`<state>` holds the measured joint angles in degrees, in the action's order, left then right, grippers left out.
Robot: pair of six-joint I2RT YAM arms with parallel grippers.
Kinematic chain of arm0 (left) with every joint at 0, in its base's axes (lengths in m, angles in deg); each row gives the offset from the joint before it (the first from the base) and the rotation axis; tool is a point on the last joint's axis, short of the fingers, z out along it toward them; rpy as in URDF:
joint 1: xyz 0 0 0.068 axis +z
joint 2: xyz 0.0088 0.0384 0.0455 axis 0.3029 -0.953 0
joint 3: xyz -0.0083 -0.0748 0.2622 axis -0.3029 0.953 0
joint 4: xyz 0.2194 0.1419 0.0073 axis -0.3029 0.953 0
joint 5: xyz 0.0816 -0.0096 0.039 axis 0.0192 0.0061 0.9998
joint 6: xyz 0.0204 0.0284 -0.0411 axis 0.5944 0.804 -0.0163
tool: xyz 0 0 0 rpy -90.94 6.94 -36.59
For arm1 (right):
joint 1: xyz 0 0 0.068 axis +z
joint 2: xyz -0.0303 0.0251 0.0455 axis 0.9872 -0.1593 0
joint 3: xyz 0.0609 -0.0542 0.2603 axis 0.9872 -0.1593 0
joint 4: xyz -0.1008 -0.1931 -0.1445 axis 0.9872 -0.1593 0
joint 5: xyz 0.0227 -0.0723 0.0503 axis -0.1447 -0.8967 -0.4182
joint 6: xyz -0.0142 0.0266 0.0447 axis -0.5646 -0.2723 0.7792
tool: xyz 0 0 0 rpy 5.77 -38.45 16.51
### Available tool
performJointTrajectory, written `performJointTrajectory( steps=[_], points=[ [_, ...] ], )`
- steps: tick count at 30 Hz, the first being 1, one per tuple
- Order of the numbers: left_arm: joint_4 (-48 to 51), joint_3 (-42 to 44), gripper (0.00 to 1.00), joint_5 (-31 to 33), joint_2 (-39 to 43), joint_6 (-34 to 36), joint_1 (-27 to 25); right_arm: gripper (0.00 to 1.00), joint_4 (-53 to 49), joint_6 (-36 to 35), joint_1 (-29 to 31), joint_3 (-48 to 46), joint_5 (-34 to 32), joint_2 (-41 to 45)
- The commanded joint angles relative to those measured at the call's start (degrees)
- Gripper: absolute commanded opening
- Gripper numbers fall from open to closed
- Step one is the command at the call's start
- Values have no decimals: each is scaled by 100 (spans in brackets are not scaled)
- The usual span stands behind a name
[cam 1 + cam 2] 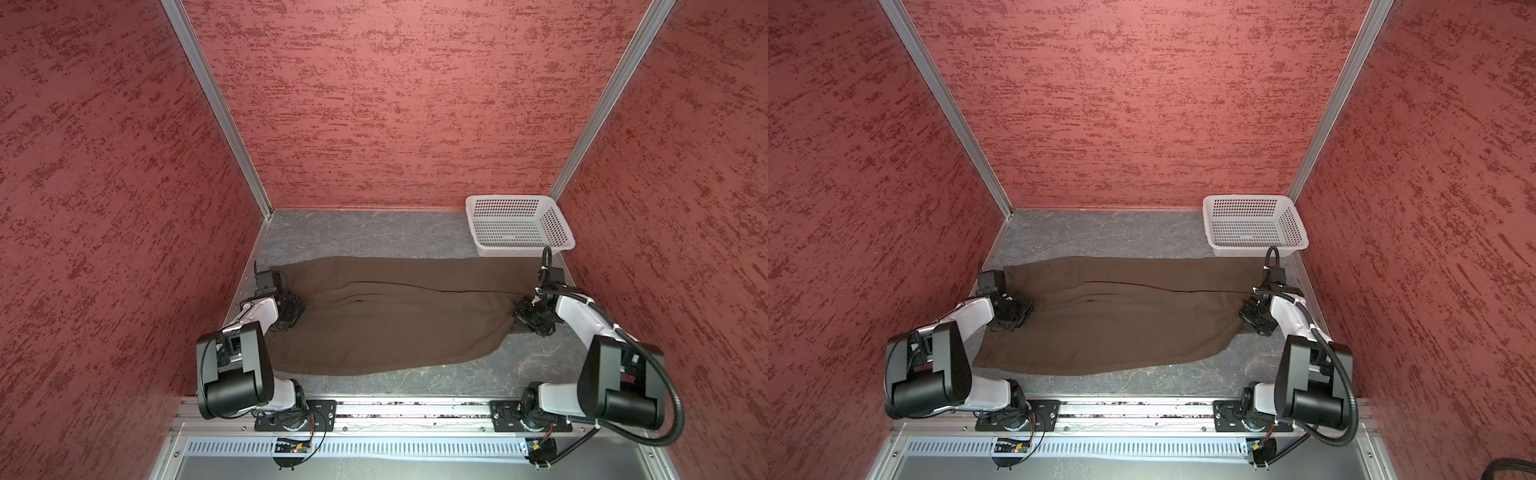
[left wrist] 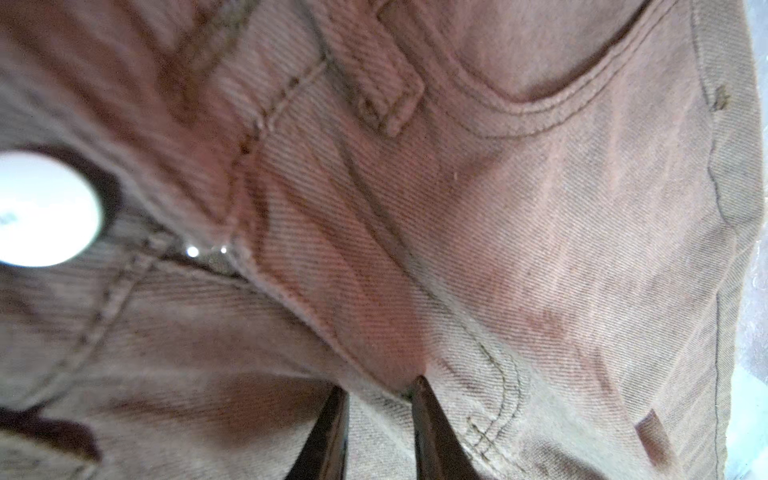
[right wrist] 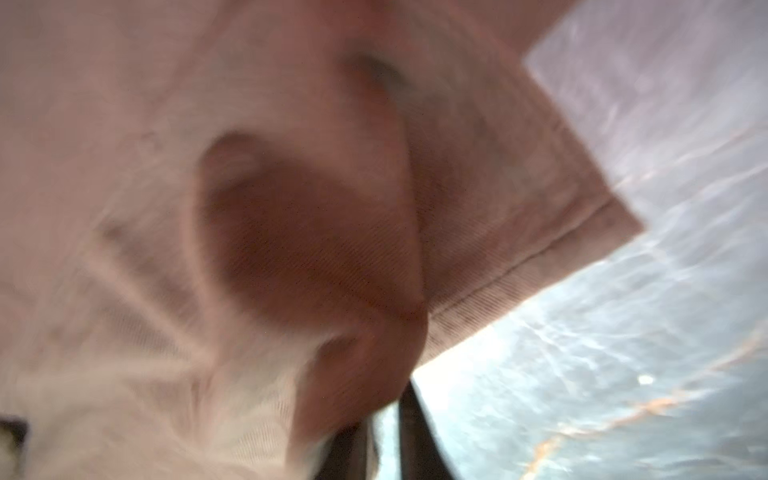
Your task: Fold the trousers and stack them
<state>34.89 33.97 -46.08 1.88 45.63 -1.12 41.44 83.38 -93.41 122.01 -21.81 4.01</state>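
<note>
My left gripper [image 1: 300,309] pinches a ridge of twill at the waistband end, beside the pale round button [image 2: 45,208]. My right gripper [image 1: 519,312] is closed on the gathered hem. The trousers [image 1: 395,328], soft matte brown, lie stretched between them on the marbled grey table [image 1: 365,235], near the white perforated basket [image 1: 524,250].

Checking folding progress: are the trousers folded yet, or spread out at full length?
Spread out. The trousers lie lengthwise across the table, waist left, leg ends right; no crosswise fold shows.

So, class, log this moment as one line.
trousers: spread out | left end effector: shut on waist | right end effector: shut on leg end
</note>
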Motion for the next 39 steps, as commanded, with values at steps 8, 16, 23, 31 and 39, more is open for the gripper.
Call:
performJointTrajectory(
  steps=[8, 16, 23, 31, 39],
  points=[
    [144, 158, 28, 182, -121, 23, 74, 9, 188, -4, -17, -163, 72, -236],
    [128, 149, 28, 195, -180, 31, 81, 30, 385, -120, -17, 32, 131, -850],
    [145, 140, 28, 220, -150, 31, 89, 21, 608, -189, 15, -97, 35, -1201],
    [141, 139, 28, 213, -176, 22, 126, 0, 40, -532, 16, 389, -409, -991],
    [97, 220, 28, 117, -54, 23, 230, 0, -713, -240, -293, 1597, -989, 313]
  ],
)
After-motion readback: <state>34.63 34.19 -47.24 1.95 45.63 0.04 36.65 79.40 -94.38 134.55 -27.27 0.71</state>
